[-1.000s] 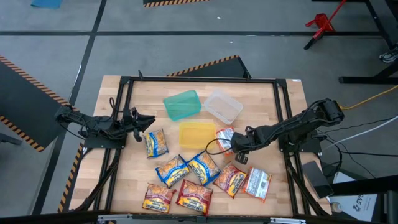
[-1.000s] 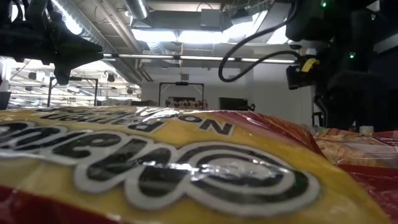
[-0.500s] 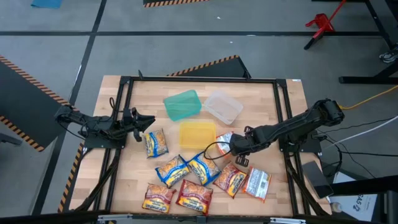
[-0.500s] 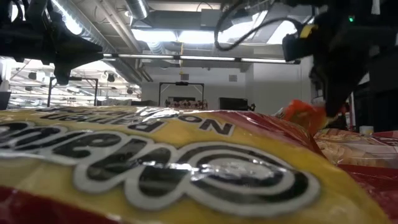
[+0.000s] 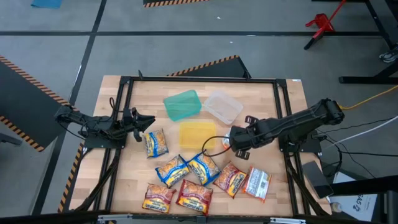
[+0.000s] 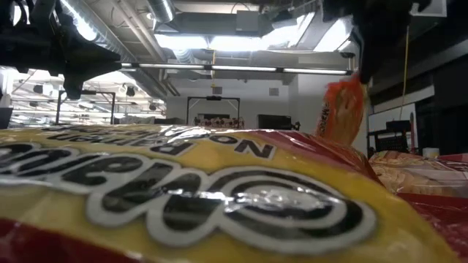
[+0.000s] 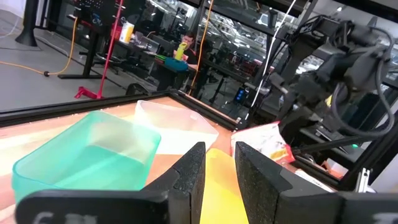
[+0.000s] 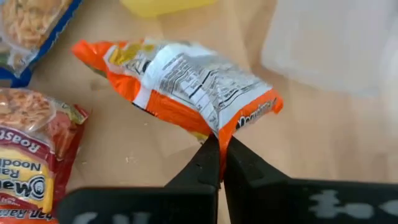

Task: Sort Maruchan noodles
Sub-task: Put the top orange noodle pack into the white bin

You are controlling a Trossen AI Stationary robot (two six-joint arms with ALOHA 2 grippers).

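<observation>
Orange packet (image 8: 186,84) with white back panel, black fine print, yellow patch near one end. Teal container (image 5: 182,104), yellow container (image 5: 196,134), clear container (image 5: 224,106). Blue-and-yellow packets (image 5: 156,143) among red-and-yellow ones (image 5: 194,194); one red-and-white packet (image 5: 257,183). Light wood table (image 5: 143,99), black frame. Orange-and-black hazard stripes (image 5: 205,64) on grey floor. Both arms dark.

Teal container (image 5: 183,104); clear container (image 5: 223,106) (beside); yellow container (image 5: 197,134).

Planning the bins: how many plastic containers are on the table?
3, grouped at the table's far middle: teal container on the left, clear container to its right, yellow container just in front of both. None looks hidden.
</observation>
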